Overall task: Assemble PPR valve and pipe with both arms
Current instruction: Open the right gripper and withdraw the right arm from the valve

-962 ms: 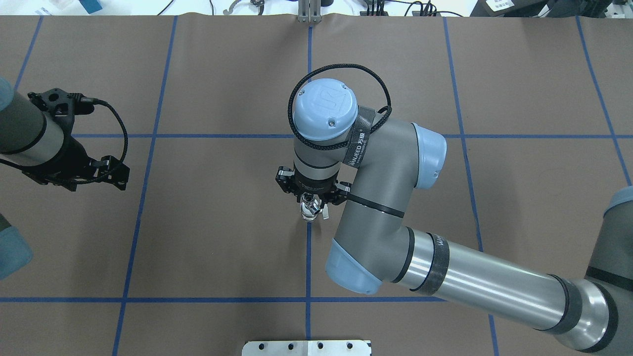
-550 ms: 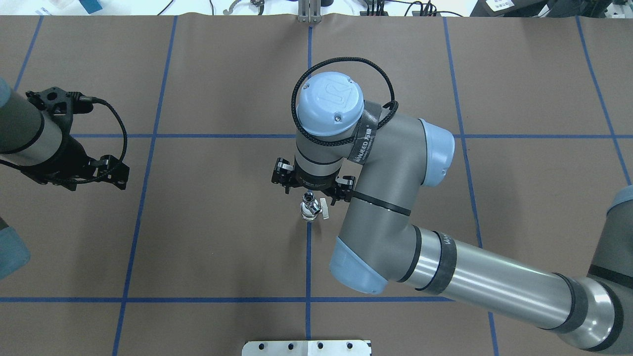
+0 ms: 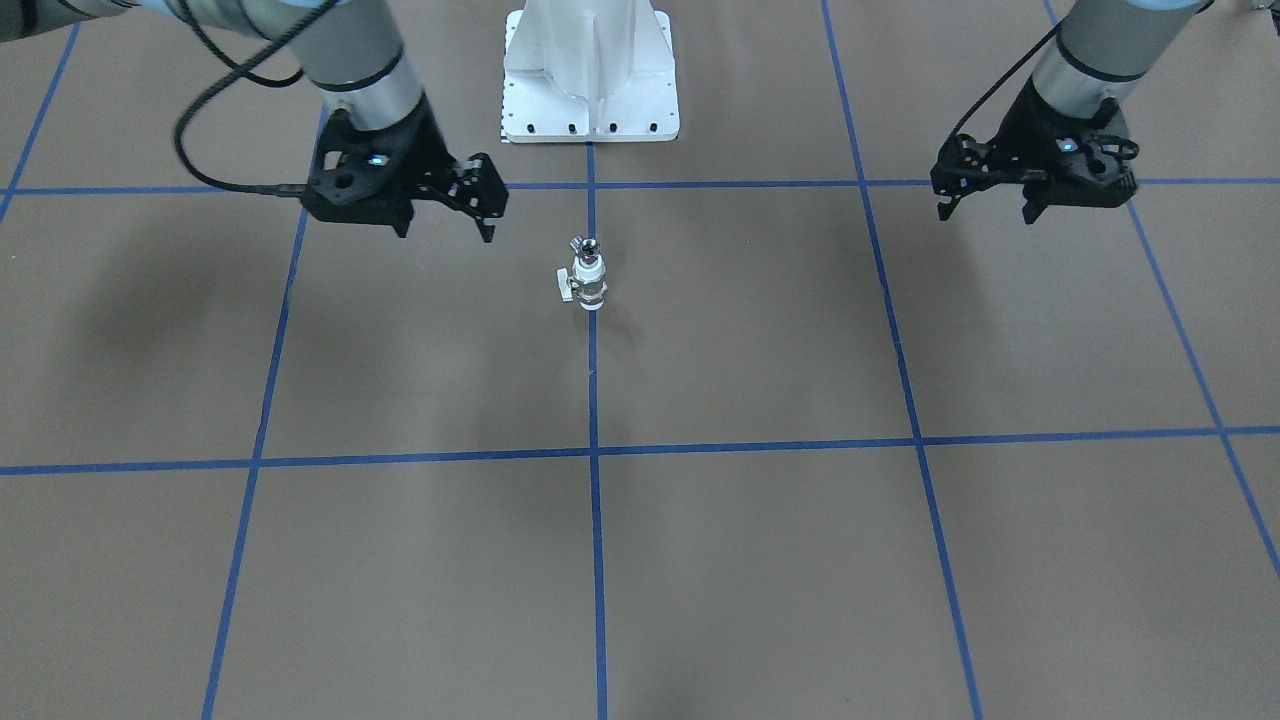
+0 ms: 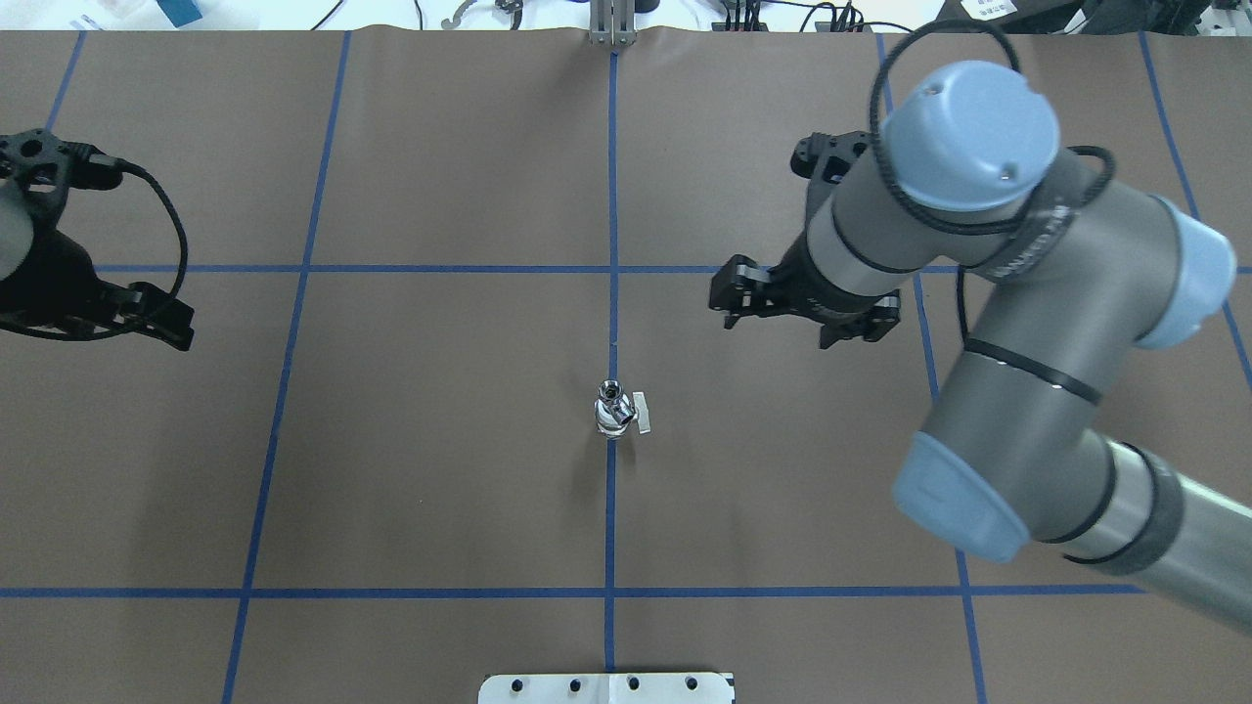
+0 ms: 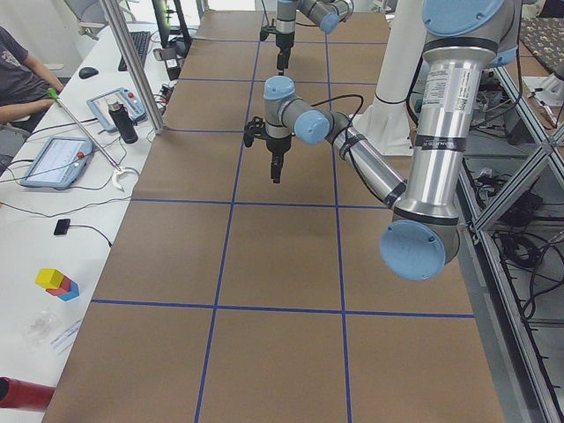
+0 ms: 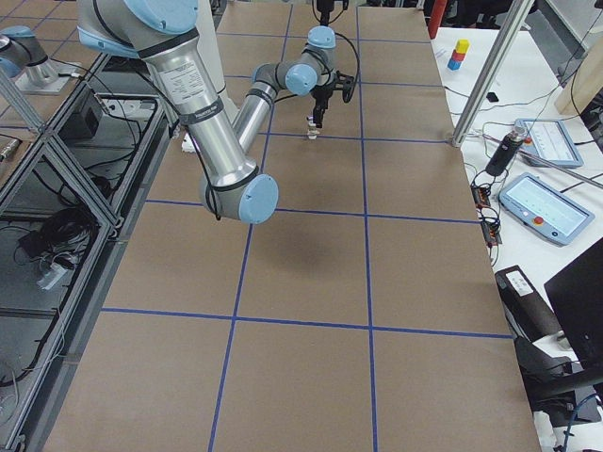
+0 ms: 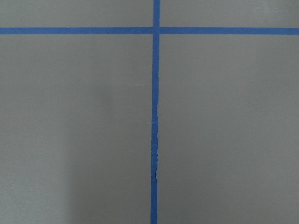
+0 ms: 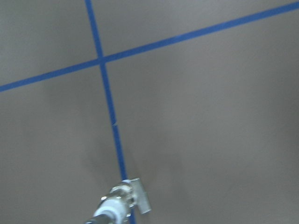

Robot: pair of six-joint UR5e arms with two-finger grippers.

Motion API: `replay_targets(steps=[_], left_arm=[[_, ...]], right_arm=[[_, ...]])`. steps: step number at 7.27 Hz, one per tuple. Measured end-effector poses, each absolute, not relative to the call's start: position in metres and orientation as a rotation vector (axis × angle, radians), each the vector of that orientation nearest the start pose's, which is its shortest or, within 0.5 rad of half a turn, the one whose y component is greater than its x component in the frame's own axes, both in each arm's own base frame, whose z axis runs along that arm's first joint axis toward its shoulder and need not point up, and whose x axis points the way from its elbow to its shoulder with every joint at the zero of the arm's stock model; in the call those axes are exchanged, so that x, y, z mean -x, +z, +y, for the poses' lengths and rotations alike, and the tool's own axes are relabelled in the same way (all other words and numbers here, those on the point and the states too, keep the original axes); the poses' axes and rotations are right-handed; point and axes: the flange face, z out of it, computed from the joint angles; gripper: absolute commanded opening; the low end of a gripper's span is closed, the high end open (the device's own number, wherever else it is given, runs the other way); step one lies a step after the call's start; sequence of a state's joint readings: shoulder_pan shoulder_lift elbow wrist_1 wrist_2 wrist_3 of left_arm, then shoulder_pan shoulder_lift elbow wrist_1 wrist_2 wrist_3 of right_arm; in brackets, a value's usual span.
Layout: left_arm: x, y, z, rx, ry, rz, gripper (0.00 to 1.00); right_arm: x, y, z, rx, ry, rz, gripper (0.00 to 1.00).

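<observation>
The PPR valve [image 3: 590, 287] stands upright on the centre blue line, its white handle [image 3: 566, 289] sticking out sideways. The shiny pipe [image 3: 583, 246] sits in its upper end. From above, the valve [image 4: 615, 418] and pipe [image 4: 610, 391] stand free of both arms. My right gripper [image 3: 445, 215] hovers open and empty to the valve's right in the overhead view [image 4: 782, 323]. My left gripper [image 3: 988, 208] hangs open and empty far off at the table's left [image 4: 161, 318]. The right wrist view catches the valve [image 8: 114, 210] at its lower edge.
The white bolted pedestal [image 3: 590, 70] stands at the robot's side of the table. Blue tape lines [image 4: 611, 244] grid the brown surface. Beyond the far edge a desk holds tablets [image 5: 53, 159] and coloured blocks [image 5: 57, 282]; a person [image 5: 18, 70] sits there.
My right gripper has come off the valve's top and swung away to the right and farther out. The left gripper has risen a little at the left. The valve and pipe stay standing.
</observation>
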State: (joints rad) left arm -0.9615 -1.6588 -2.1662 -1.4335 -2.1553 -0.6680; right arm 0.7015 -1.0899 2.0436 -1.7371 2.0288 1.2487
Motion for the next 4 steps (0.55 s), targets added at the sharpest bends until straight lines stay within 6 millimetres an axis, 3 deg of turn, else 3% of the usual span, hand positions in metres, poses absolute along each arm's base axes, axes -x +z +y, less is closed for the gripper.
replay_targets(steps=[2, 4], left_arm=[[-0.122, 0.41, -0.452, -0.111, 0.173, 0.776, 1.0], [-0.028, 0.485, -0.477, -0.134, 0.215, 0.787, 1.0]], right_arm=[[0.269, 0.294, -0.452, -0.026, 0.113, -0.821, 0.99], [0.146, 0.397, -0.491, -0.024, 0.04, -0.776, 0.99]])
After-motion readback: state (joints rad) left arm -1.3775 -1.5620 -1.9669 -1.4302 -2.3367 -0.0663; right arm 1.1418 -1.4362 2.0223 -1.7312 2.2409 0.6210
